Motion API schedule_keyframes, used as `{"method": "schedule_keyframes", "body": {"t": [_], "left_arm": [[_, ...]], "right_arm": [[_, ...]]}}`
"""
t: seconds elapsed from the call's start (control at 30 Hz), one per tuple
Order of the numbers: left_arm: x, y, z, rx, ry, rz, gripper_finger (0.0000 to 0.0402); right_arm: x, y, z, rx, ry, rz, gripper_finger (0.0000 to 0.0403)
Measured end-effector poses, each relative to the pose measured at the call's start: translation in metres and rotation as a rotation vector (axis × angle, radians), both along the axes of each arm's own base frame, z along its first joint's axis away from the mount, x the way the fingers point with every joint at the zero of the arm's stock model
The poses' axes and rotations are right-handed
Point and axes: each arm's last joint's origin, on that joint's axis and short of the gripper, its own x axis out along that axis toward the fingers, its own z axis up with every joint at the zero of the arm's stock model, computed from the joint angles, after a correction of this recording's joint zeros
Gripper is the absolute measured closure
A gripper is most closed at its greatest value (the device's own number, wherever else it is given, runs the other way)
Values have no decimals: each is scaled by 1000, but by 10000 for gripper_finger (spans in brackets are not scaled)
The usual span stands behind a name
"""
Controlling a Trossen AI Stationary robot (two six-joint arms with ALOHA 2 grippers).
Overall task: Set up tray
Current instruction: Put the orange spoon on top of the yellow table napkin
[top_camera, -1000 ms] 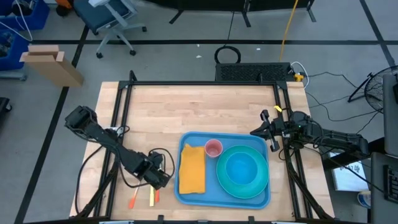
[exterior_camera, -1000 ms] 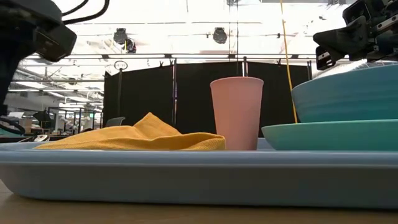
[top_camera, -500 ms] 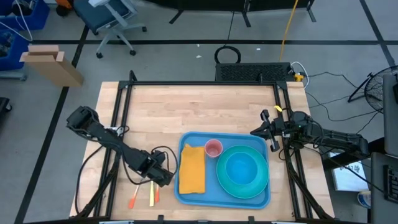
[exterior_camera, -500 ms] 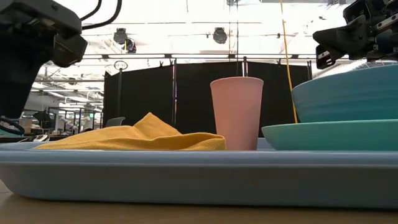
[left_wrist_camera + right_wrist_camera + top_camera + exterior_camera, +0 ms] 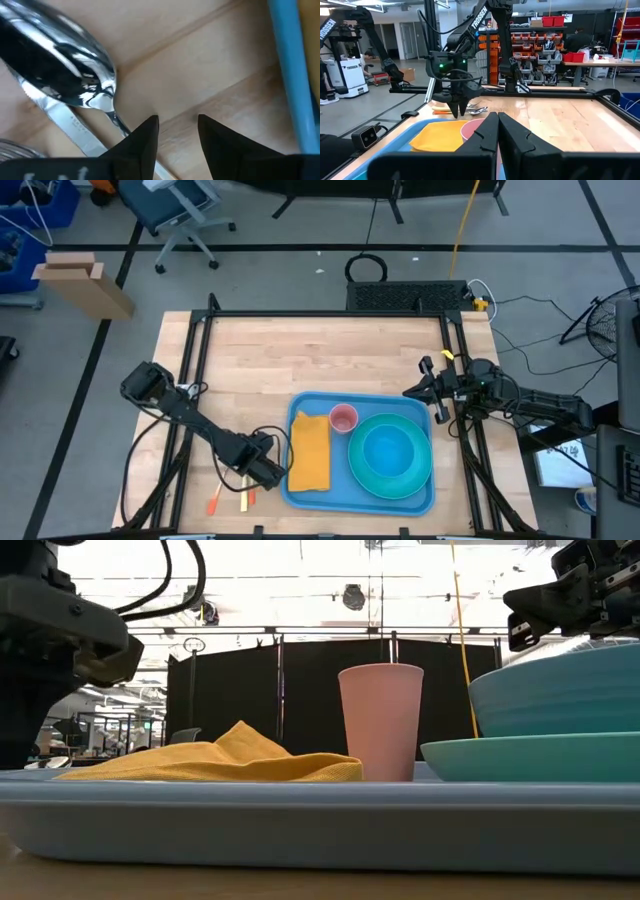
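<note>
The blue tray [image 5: 338, 480] lies flat on the table near its near edge. It carries a folded yellow napkin [image 5: 309, 455], a pink cup [image 5: 343, 419] standing upright and a blue bowl [image 5: 388, 450] on a teal plate [image 5: 421, 480]. My left gripper [image 5: 266, 471] hangs open, pointing down, just left of the tray's left rim [image 5: 290, 65]. Its fingers stand over bare wood beside a metal spoon [image 5: 65, 65] and a knife blade [image 5: 70, 125] lying on the table. My right gripper [image 5: 418, 391] is shut and waits at the tray's far right corner.
Cutlery with an orange handle [image 5: 214, 503] and a yellow handle [image 5: 243, 500] lies on the table left of the tray, near the near edge. The far half of the table [image 5: 320, 350] is bare wood. Black frame rails run along the table's left and right sides.
My left gripper has moved toward the tray's left rim and a little toward the near edge, and its arm has swung in over the table. The tray, its contents and my right arm have kept still.
</note>
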Motion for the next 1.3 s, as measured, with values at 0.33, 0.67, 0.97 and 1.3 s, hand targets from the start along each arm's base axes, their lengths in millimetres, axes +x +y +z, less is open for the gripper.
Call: {"method": "schedule_keyframes", "body": {"t": [0.33, 0.67, 0.97, 1.3], "left_arm": [[6, 5, 36, 75, -105, -30, 269], [-3, 1, 57, 119, -10, 39, 273], [-8, -11, 31, 117, 107, 71, 273], [-4, -16, 8, 140, 164, 50, 273]], "right_arm": [[0, 0, 3, -7, -29, 0, 403], [0, 0, 2, -6, -24, 2, 403], [0, 0, 2, -4, -17, 2, 403], [0, 0, 2, -5, -20, 1, 403]]}}
